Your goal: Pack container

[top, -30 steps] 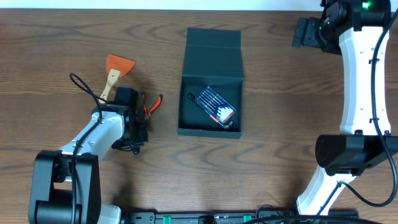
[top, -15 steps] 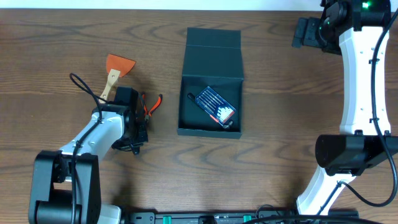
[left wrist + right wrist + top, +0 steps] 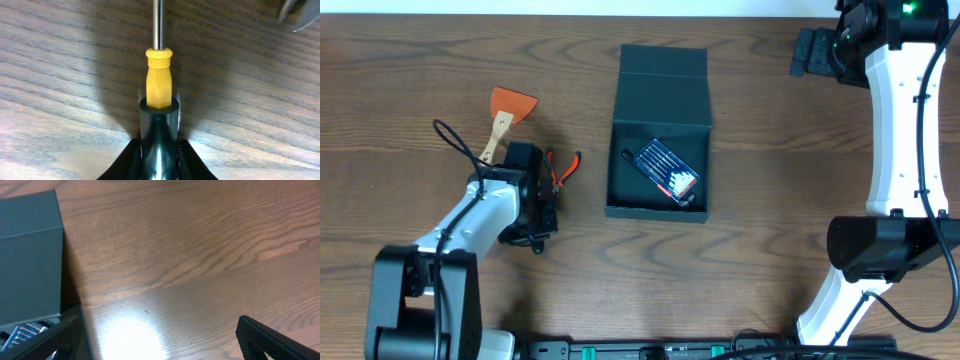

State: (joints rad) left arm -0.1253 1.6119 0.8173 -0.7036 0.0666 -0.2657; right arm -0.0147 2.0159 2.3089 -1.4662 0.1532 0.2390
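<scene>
The container (image 3: 658, 150) is a dark teal box at the table's middle, its flap lid (image 3: 663, 62) open toward the far side. A blue drill-bit case (image 3: 667, 170) lies inside it. My left gripper (image 3: 536, 205) is left of the box and shut on a screwdriver. In the left wrist view the fingers (image 3: 131, 162) clamp its black handle (image 3: 158, 130), with the yellow collar (image 3: 158, 82) and steel shaft pointing away, low over the wood. My right gripper (image 3: 812, 52) is open and empty at the far right. Its wrist view shows the container (image 3: 30, 255) at the left.
An orange scraper (image 3: 510, 105) with a wooden handle lies far left of the box. Pliers with red-orange handles (image 3: 563, 168) lie between my left gripper and the box; their tips show in the left wrist view (image 3: 299, 15). The right arm's base stands at the front right.
My left wrist has shifted very slightly toward the table's front with the screwdriver still clamped. The right arm and the other things have not moved.
</scene>
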